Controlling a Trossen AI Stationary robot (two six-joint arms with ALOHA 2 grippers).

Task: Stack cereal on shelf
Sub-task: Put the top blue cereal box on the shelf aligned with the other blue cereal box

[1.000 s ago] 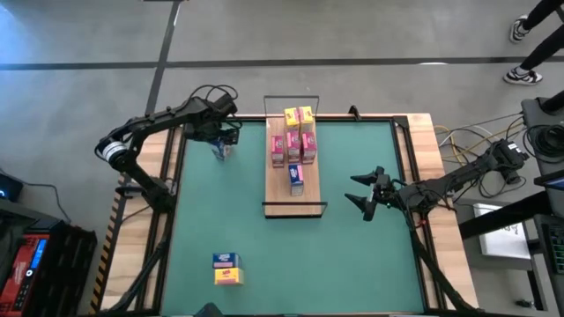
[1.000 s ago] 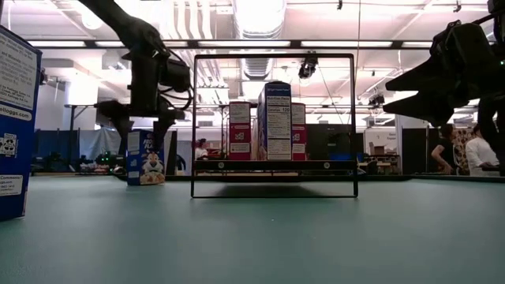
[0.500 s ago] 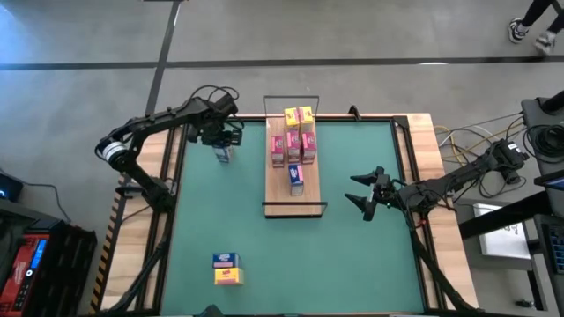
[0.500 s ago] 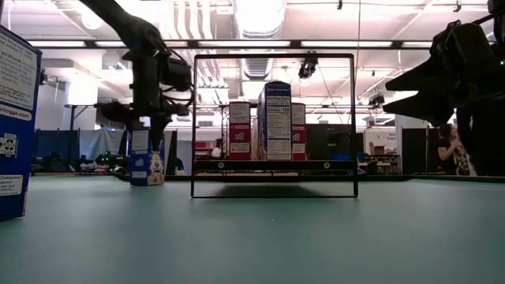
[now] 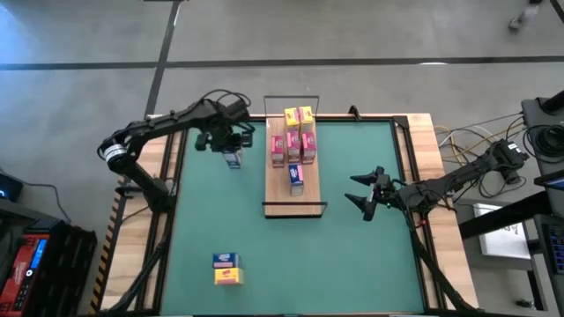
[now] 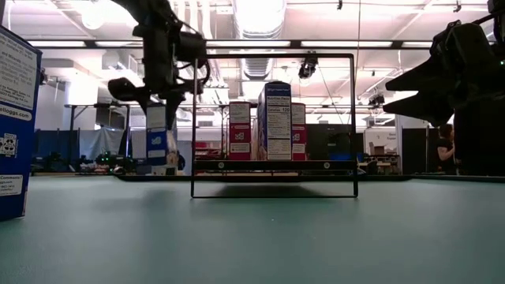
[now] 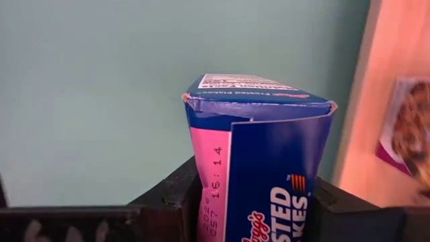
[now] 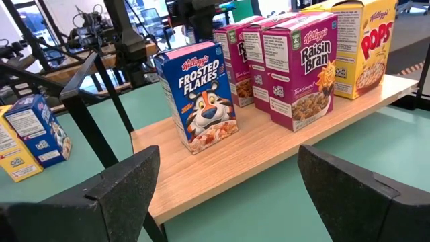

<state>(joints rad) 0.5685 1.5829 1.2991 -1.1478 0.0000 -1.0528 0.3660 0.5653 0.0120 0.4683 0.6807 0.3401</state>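
Left of the shelf (image 5: 295,204), the left gripper (image 5: 231,151) pinches a blue box (image 5: 233,159) clear of the table. Carry it level over the plank edge, lowering upright beside the Frosted Flakes (image 8: 200,94). Right gripper (image 5: 363,189) waits spread, right of the shelf

Shelf (image 5: 278,189) mid-desk (image 5: 352,255) carries boxes (image 5: 295,145); held box (image 5: 233,159) left of it; two boxes (image 5: 226,268) near front-left.

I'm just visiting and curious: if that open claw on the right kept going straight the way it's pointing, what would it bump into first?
Probably the shelf edge, near the blue Frosted Flakes box. The right gripper points straight at them, jaws open; depth is hard to judge.
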